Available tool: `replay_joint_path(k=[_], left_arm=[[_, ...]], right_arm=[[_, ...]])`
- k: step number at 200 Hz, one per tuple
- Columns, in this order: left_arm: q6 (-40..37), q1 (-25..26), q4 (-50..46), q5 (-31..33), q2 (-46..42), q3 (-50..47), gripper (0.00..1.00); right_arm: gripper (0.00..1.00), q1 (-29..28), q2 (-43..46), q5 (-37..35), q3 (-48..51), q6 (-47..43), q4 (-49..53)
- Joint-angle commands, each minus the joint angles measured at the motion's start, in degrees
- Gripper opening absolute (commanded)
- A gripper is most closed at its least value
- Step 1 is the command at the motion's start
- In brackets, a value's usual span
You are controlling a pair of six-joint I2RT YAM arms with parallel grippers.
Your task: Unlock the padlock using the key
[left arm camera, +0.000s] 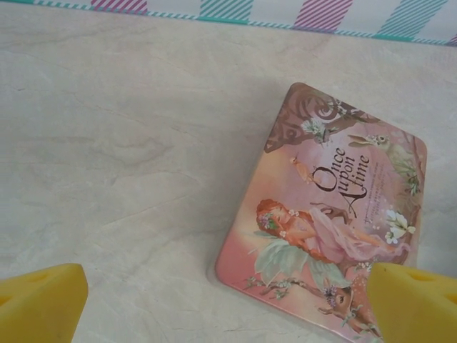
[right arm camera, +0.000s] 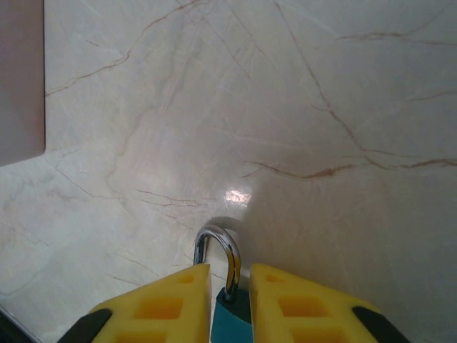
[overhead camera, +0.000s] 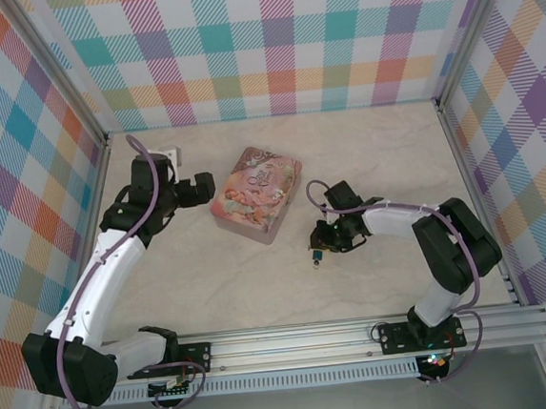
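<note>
Taking in the marbled table (overhead camera: 214,296) first, then the pink tin (overhead camera: 257,206) sitting just above centre in the overhead view. Reaching in from the lower right with the right arm, elbow folding near the right edge, forearm running leftward to centre, wrist dipping to the surface. Curving up the left side with the left arm, holding the left gripper (left arm camera: 227,286) by the tin, yellow fingers standing wide apart, gripping nothing. Bracketing the padlock (right arm camera: 232,314) with the right gripper (right arm camera: 230,270) at bottom centre of the wrist view, fingers narrowly apart, flanking the teal body, clamping or not being impossible to tell. Pointing the silvery shackle (right arm camera: 218,250) up-frame, away from the fingers, long axis running in line with them. Judging the right arm far nearer, with the keyhole end hiding under the fingers and the key being too small to pick out.
</note>
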State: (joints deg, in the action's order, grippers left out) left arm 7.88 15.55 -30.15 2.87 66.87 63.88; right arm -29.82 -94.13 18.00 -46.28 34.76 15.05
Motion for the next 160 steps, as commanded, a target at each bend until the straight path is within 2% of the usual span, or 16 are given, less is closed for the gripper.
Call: replay_joint_path(k=[1, 36, 66, 124, 145, 160], left_arm=[[-0.58, -0.43, -1.99, 2.08, -2.63, 0.34, 1.0], [0.18, -0.42, -1.68, 5.69, -7.37, -0.22, 1.0], [1.37, -0.4, 0.27, 11.54, -11.85, -3.15, 1.0], [4.91, -0.43, 4.84, 24.52, -19.46, -14.11, 1.0], [5.39, -0.64, 5.08, 30.91, -17.52, -17.45, 1.0], [3.02, -1.5, 7.89, 31.44, -15.19, -19.97, 1.0]], right_arm=[[0.31, -0.23, 2.61, -2.91, -1.66, -0.93, 0.4], [0.44, 0.03, 11.17, -10.49, -0.83, -4.05, 2.03], [0.59, 1.19, 20.49, -18.65, 0.17, -7.07, 2.29], [1.0, 7.13, 37.25, -35.24, 9.17, -12.61, -4.08], [1.0, 11.19, 41.47, -37.83, 14.05, -15.73, -7.71], [1.0, 14.2, 43.23, -38.04, 18.13, -18.82, -12.04]])
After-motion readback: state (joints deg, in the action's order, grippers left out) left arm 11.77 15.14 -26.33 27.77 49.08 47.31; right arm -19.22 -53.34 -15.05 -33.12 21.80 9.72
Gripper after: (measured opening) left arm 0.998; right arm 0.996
